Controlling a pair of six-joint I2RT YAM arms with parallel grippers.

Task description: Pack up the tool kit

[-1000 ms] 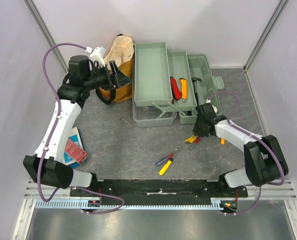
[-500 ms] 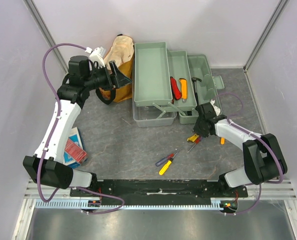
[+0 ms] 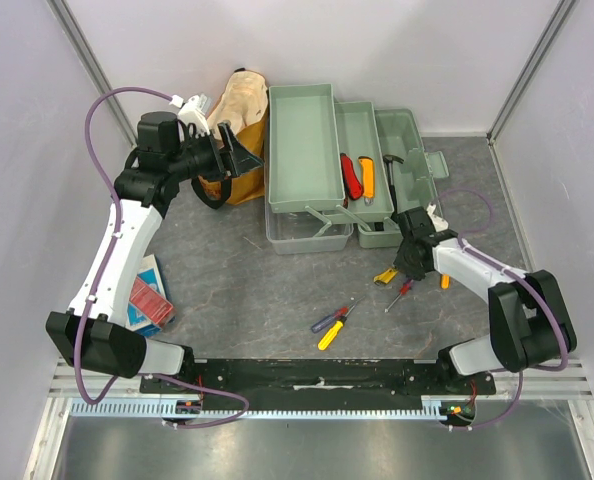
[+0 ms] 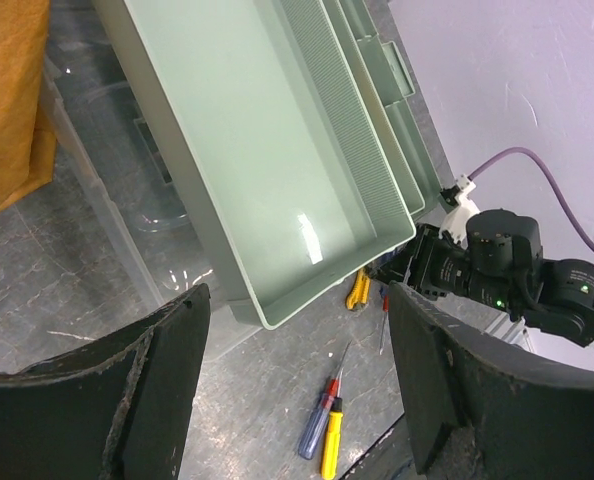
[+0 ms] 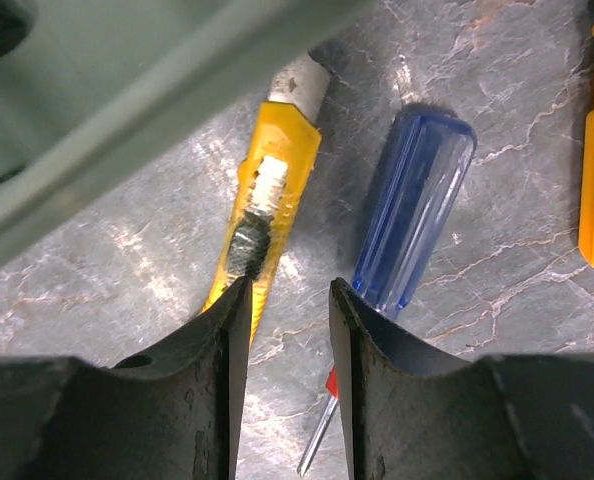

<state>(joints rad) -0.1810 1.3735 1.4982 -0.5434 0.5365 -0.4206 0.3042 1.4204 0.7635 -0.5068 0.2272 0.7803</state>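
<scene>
The pale green toolbox (image 3: 317, 150) stands open at the back, its trays fanned out; red and orange handled tools (image 3: 357, 177) lie in the middle tray. My right gripper (image 3: 410, 264) is low over the table in front of it, its jaws a little apart and empty. In the right wrist view the gripper (image 5: 287, 300) hovers between a yellow utility knife (image 5: 267, 200) and a blue-handled screwdriver (image 5: 412, 215). My left gripper (image 3: 242, 155) is wide open and empty, held high beside the toolbox's left tray (image 4: 267, 170).
A blue and a yellow screwdriver (image 3: 332, 322) lie together on the table's front middle. An orange handle (image 3: 444, 282) lies right of my right gripper. A mustard bag (image 3: 239, 110) stands left of the toolbox. A red-blue booklet (image 3: 149, 295) lies at the left.
My right gripper has shifted slightly right and nearer. The small screwdriver has slid apart from the yellow knife toward the right. The left arm has not moved.
</scene>
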